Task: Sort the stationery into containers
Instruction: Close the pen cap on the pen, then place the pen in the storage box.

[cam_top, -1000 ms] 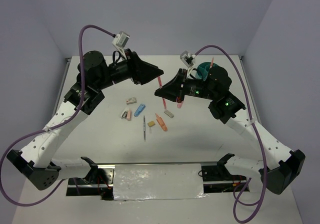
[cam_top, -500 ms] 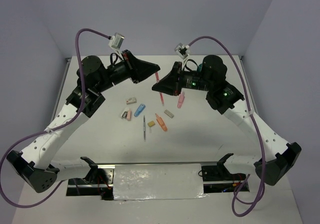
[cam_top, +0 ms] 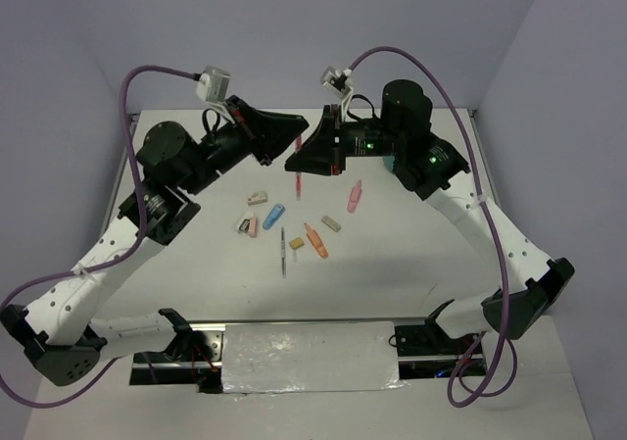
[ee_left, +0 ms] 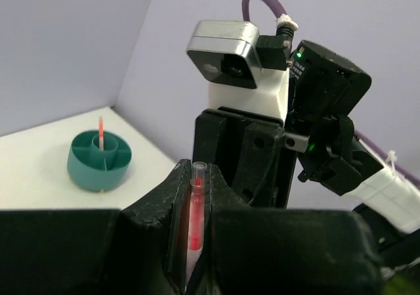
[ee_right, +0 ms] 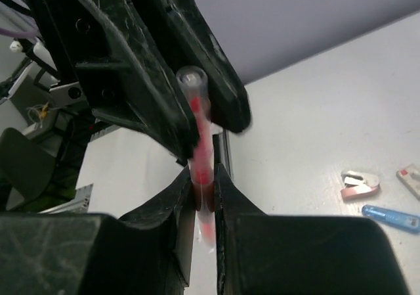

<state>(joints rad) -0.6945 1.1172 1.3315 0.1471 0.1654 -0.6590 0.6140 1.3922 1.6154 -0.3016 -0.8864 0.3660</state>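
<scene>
A pink-red pen (cam_top: 297, 187) hangs upright above the table's far middle. My left gripper (cam_top: 302, 132) is shut on its upper part and my right gripper (cam_top: 294, 167) is shut on it lower down. The pen shows between the left fingers in the left wrist view (ee_left: 195, 209) and between the right fingers in the right wrist view (ee_right: 202, 160). The round teal cup (ee_left: 100, 160) stands at the back right with one pink pen (ee_left: 101, 129) in it. In the top view my right arm hides most of it. More stationery lies on the table: a pink marker (cam_top: 354, 196), an orange marker (cam_top: 314, 240), a thin dark pen (cam_top: 283, 252), a blue piece (cam_top: 273, 216).
Small blocks lie near the loose pens: grey ones (cam_top: 258, 199) (cam_top: 331, 223), a pink one (cam_top: 252, 226), a tan one (cam_top: 296, 243). Purple cables arch above both arms. The walls close the table at the back and sides.
Both grippers have risen a little with the pen between them. My right arm has swung over the teal cup.
</scene>
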